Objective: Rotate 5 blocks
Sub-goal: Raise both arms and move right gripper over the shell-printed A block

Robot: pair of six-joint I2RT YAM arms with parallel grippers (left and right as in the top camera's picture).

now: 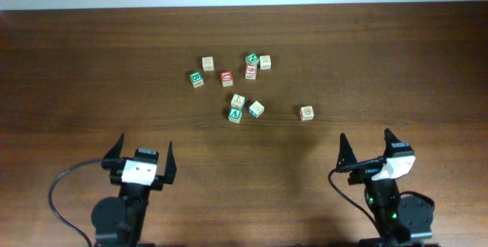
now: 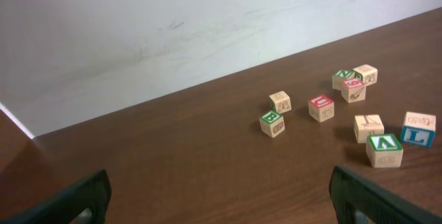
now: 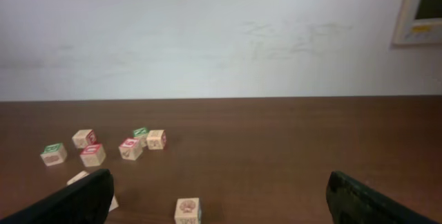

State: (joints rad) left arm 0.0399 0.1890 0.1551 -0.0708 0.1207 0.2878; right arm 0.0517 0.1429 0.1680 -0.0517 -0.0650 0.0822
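Currently: approach step, no block engaged | left tool (image 1: 145, 141) wide, empty | right tool (image 1: 366, 134) wide, empty | blocks (image 1: 226, 78) clustered mid table (image 1: 91, 64), well apart from both tools | orange-ring block (image 1: 306, 113) stands alone, nearest right tool | advised: descend vertically, straddle opposite faces, twist without nudging neighbours.

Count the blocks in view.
10. Left: plain cube, green B cube, red cube. Back: green cube, red 6 cube, pale cube. Centre: tan cube, green V cube, blue L cube. Right: orange cube.
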